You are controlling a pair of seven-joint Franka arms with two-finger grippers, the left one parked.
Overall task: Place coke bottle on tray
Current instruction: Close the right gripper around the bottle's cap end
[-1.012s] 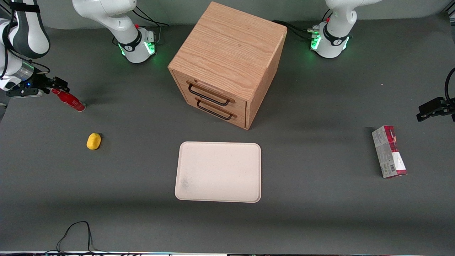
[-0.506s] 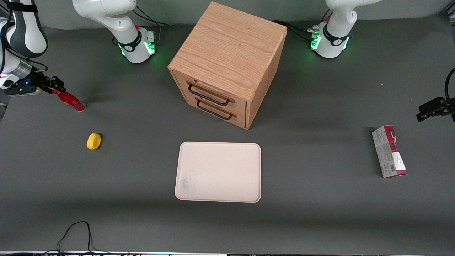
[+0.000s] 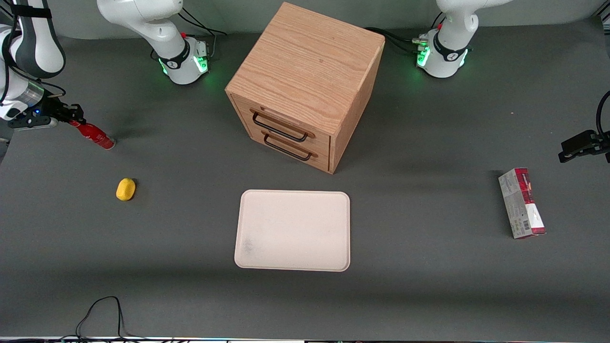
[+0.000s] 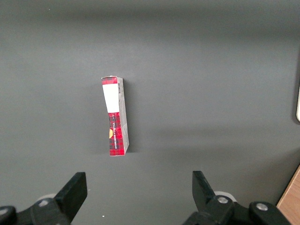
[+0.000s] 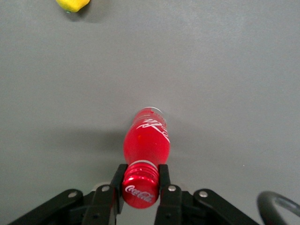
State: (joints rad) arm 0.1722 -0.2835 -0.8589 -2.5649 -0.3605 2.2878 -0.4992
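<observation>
Red coke bottle (image 3: 93,134) standing upright, base touching the grey table (image 3: 429,286) at the working arm's end, cap pinched between the fingers of the gripper (image 5: 140,187). Lying nearer the front camera: yellow lemon (image 3: 126,189). Sitting well apart toward the table's middle: cream tray (image 3: 293,230), in front of the wooden drawer cabinet (image 3: 305,85).

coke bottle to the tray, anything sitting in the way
Nothing visible blocks it. The end effector is shut on the coke bottle at its cap, toward the working arm's end of the table. The lemon lies off that line, nearer the front camera, and the drawer cabinet stands farther from the camera than the tray.
</observation>
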